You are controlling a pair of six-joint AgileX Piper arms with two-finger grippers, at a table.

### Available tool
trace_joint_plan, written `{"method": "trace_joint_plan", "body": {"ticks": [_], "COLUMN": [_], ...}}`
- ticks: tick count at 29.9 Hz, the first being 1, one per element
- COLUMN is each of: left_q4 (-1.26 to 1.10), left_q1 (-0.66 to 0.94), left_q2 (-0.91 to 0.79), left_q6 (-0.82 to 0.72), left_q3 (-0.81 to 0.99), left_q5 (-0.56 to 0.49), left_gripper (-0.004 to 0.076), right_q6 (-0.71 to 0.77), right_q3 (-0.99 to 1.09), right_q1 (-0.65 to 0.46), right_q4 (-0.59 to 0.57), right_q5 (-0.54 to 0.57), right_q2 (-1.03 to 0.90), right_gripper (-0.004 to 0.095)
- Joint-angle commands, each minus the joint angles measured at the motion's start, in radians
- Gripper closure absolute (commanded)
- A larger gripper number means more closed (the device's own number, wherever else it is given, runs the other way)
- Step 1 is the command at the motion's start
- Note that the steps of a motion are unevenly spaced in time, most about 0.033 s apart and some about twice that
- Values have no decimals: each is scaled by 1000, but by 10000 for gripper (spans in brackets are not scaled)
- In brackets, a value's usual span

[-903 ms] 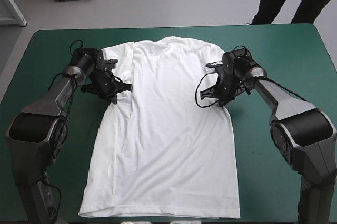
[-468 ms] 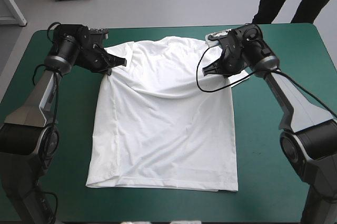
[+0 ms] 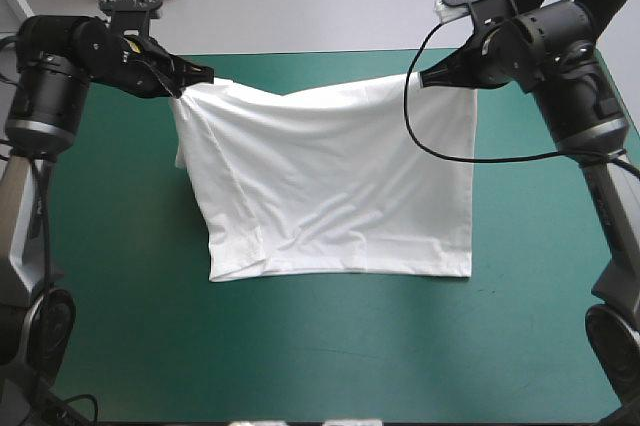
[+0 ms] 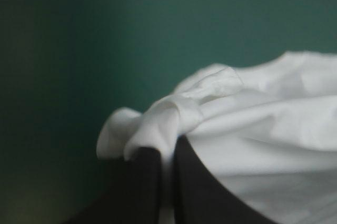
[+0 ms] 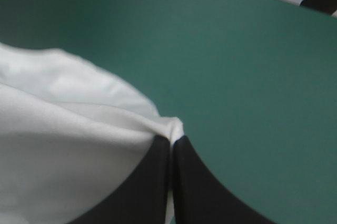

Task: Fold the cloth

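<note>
left pincer [image 3: 205,76] and right pincer [image 3: 425,79] pinch the raised t-shirt [image 3: 330,176].

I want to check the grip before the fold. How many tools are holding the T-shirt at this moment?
2. The left tool pinches the T-shirt at its far left corner; the right tool pinches its far right corner. Both are above the table; the near hem rests on it.

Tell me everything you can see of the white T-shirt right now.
The T-shirt is white, thin, soft-looking fabric, lightly creased. It is held up by two upper corners: the left gripper and the right gripper are each shut on a bunched pinch. Its top edge sags between them; the body hangs down, and the bottom hem seems to rest on the teal-green cover.
</note>
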Motion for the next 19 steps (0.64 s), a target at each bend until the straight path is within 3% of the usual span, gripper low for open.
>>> {"method": "trace_joint_plan", "body": {"ticks": [1,10,19], "left_q4": [-43,-84,-83], "left_q1": [2,2,2], "left_q2": [-113,-211,-175], "left_q6": [19,60,63], "left_q3": [-84,-204,-208], "left_q5": [-61,-102,-153], "left_gripper": [733,733,733], "right_q6": [-7,-30,-37], "right_q3": [-106,-278,-289], "right_q1": [-6,-2,-2], "right_q4": [-33,-14,-45], "right_q5": [-15,-16,-73], "right_q2": [-79,-115,-72], "right_gripper": [925,925,925]}}
